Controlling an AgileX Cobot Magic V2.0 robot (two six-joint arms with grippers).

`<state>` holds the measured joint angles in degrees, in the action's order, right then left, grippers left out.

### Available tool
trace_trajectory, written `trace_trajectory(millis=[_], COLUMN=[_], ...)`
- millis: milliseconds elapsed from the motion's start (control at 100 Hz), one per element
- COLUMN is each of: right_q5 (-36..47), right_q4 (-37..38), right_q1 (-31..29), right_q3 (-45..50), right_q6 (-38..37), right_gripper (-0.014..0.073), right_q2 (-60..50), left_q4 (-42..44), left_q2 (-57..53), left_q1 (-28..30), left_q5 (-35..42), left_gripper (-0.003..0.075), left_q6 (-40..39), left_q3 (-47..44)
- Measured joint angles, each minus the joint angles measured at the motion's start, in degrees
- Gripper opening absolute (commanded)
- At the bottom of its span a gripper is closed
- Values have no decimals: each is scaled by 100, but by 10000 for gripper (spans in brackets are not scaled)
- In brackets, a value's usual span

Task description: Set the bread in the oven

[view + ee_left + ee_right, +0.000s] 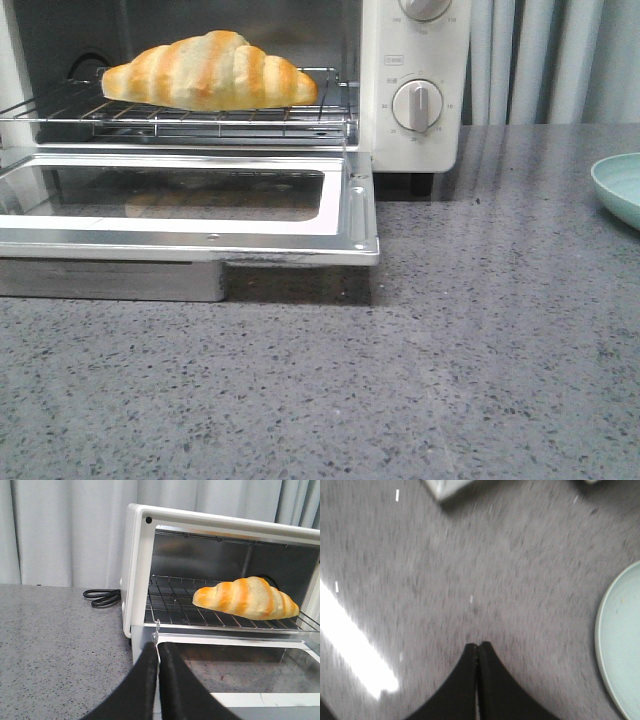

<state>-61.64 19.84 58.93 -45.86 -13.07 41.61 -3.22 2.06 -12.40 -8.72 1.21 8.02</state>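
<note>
On the left side of the grey counter point(420, 380) stands the oven point(412, 60), its glass door point(190, 205) folded right down and lying flat toward me. Up on the wire rack point(200, 118) inside sits the bread point(210, 70), lengthways across the bars, fully within the cavity and touching nothing but the rack. From the left wrist view it looks the same: the bread point(246, 598) rests toward the far side of the rack point(175, 605), well clear of the door frame.

Just in front of the oven's near corner hangs the left gripper point(158, 652), its two black fingers pressed together with nothing between them. A black cord point(102, 598) lies coiled on the counter beside the oven wall.

Further right, the knob point(417, 104) on the control panel points upward. Beyond that the counter runs bare to a pale green plate point(620, 185) at the far right edge. The right gripper point(478, 652) hovers over the counter beside that plate point(620, 645), fingers closed tight and holding nothing; its picture is smeared, so I'd guess that arm is moving.

To my eye the main job is done: the bread is in, and neither arm has hold of it. What may be left is swinging the door up, if that counts, and drawing both arms clear.
</note>
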Motion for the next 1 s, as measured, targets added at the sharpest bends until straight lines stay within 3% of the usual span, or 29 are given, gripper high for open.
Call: trace_trajectory(millis=[120,320,610,750,1000], right_q5=[1412,3011,5367,5869,6061], right_q4=[-492,-1328,-1725,-1747,-1945], right_q1=[-957,-2385,-3056,-3503,-4695], right_q3=[643,1930,3596,4120,4577], right_q6=[0,0,0,-8,418], right_gripper=[-69,-69,-69,-69,-69], right_q2=[-573,-1531,-2572,-2724,-2737], left_q4=[-4,-4,-4,-4,-4], left_q2=[0,0,0,0,0], left_q1=[0,0,0,0,0], left_q5=[0,0,0,0,0], left_gripper=[-21,-21,-21,-21,-21], left_q6=[0,0,0,0,0], left_q3=[0,0,0,0,0])
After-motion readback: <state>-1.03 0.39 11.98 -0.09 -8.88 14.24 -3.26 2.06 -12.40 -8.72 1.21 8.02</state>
